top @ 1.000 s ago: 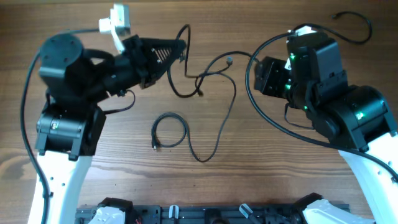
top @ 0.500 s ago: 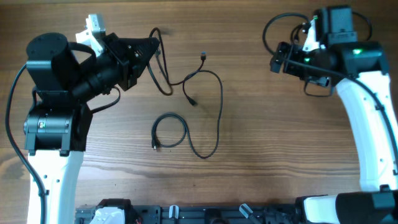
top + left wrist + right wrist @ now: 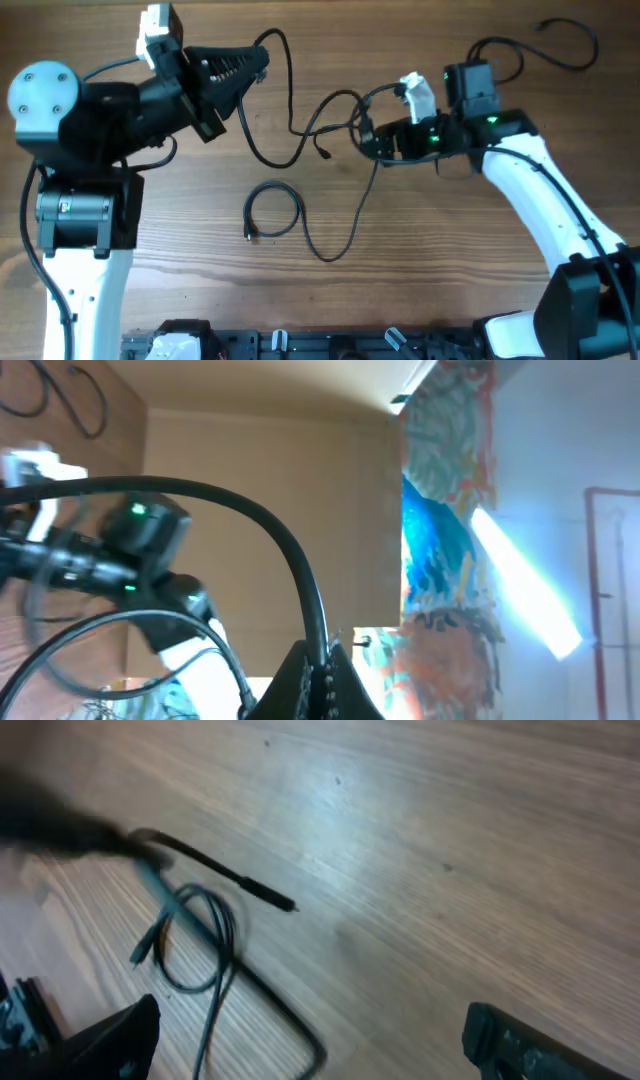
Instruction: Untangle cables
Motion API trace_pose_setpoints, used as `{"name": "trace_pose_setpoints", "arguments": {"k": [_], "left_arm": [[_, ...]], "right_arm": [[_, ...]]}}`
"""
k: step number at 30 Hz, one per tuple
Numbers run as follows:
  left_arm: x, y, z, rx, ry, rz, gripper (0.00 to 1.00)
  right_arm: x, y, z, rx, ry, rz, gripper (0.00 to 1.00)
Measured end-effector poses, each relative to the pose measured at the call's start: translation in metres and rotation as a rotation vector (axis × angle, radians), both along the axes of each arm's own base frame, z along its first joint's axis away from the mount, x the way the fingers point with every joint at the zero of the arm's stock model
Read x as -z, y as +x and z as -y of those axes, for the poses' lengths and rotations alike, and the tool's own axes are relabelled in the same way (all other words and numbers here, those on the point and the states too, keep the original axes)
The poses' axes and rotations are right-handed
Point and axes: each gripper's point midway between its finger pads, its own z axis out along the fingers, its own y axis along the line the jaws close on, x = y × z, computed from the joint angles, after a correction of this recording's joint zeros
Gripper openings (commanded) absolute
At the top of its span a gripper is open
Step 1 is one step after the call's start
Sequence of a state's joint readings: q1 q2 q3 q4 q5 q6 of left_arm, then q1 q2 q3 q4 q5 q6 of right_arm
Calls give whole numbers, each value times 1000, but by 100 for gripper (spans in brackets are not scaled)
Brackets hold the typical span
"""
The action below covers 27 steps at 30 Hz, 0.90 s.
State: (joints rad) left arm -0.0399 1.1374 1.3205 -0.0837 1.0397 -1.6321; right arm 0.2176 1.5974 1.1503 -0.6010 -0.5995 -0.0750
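My left gripper [image 3: 260,68] is at the back left, shut on a thin black cable [image 3: 262,150] that arcs up over its tip and hangs down to the table. The left wrist view shows this cable [image 3: 300,560] pinched between the closed jaws of the left gripper [image 3: 323,665]. The cable runs on to a loose tangle [image 3: 335,120] at the centre. My right gripper [image 3: 364,138] stands open right beside that tangle, with nothing between its fingers. In the right wrist view the right gripper [image 3: 315,1050] is wide open above a blurred cable loop [image 3: 215,950] and a plug end [image 3: 272,900].
A small coiled cable [image 3: 272,211] lies apart at the centre front. A long strand [image 3: 352,225] trails from the tangle toward the front. Another thin black cord [image 3: 575,40] lies at the back right corner. Thicker arm wires [image 3: 500,50] loop behind the right arm.
My right arm has swung from the back right to the centre tangle and its jaws have opened wide. The left gripper shifted left and back, still shut on its cable, dragging the strands along.
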Motion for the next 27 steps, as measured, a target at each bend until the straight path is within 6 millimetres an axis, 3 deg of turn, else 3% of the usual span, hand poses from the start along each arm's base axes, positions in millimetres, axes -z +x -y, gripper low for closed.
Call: {"name": "trace_pose_setpoints", "arguments": {"k": [2, 3, 4, 7, 9, 16, 18, 20, 22, 24, 27], "left_arm": [[-7, -8, 0, 8, -17, -2, 4], [-11, -12, 0, 10, -24, 3, 4], [-14, -16, 0, 11, -28, 9, 4], [-20, -25, 0, 14, -32, 25, 4], [-20, -25, 0, 15, -35, 21, 4], [-20, -25, 0, 15, -35, 19, 4], [-18, -25, 0, 14, -34, 11, 4], [-15, -23, -2, 5, -30, -11, 4], [5, -11, -15, -74, -7, -93, 4], [43, 10, -43, -240, 48, -229, 4], [76, 25, -74, -415, 135, -310, 4]], "right_arm": [[2, 3, -10, -5, 20, 32, 99], [4, 5, -13, 14, 23, 37, 90], [6, 8, -12, 46, 14, 29, 69], [9, 13, -6, 121, -1, 3, 35], [10, 14, -4, 151, -6, -10, 4], [21, 25, 18, 366, -69, -68, 4], [21, 29, 41, 502, -126, -73, 4], [3, 25, 82, 732, -198, -59, 4], [-18, 14, 123, 932, -235, -35, 4], [-35, 9, 152, 1059, -242, 1, 4], [-33, 2, 176, 1147, -281, -17, 4]]}}
